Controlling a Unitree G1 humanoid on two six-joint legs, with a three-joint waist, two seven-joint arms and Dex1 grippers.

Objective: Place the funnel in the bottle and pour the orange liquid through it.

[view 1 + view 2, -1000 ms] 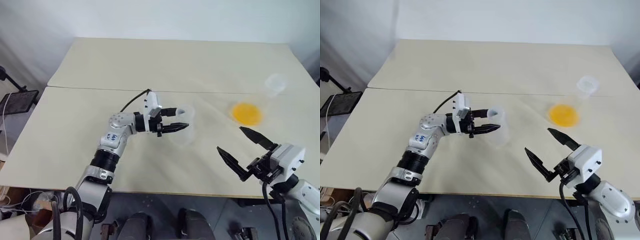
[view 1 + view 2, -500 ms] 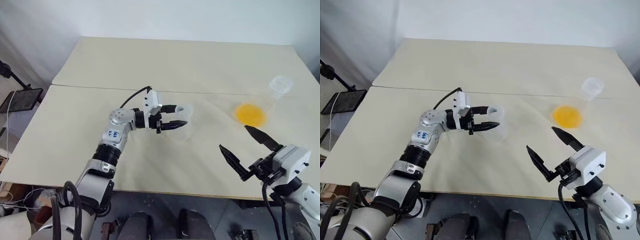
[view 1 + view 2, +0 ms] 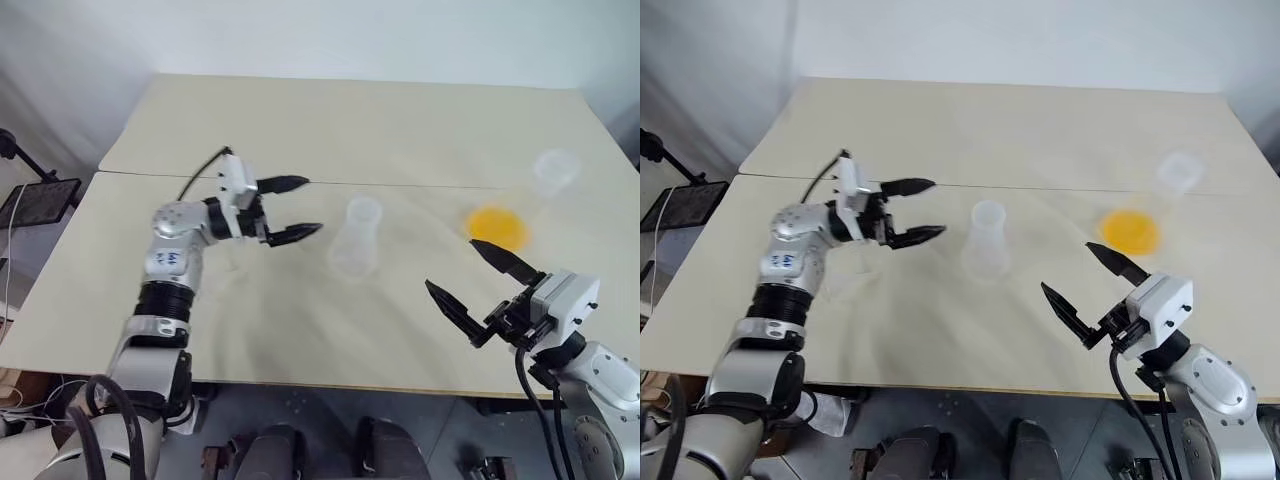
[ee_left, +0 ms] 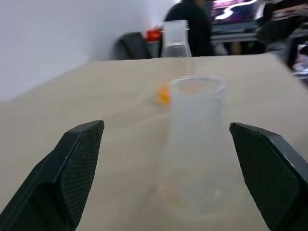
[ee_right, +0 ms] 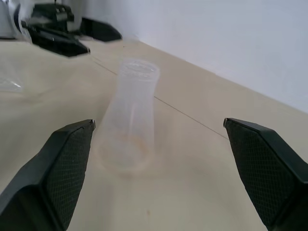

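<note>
Both the left gripper (image 3: 291, 208) and right gripper (image 3: 468, 279) hang spread and empty, the bottle (image 3: 357, 236) standing free between them; a careless reach could topple it, and the funnel seems too faint to locate.

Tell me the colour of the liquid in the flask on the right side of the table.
Bright orange-yellow liquid, clearest in the left eye view.

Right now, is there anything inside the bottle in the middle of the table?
The bottle stands upright, mouth open, apparently empty. The funnel cannot be made out in it, though clear plastic would be hard to see. The orange liquid sits in another vessel near the right gripper.
</note>
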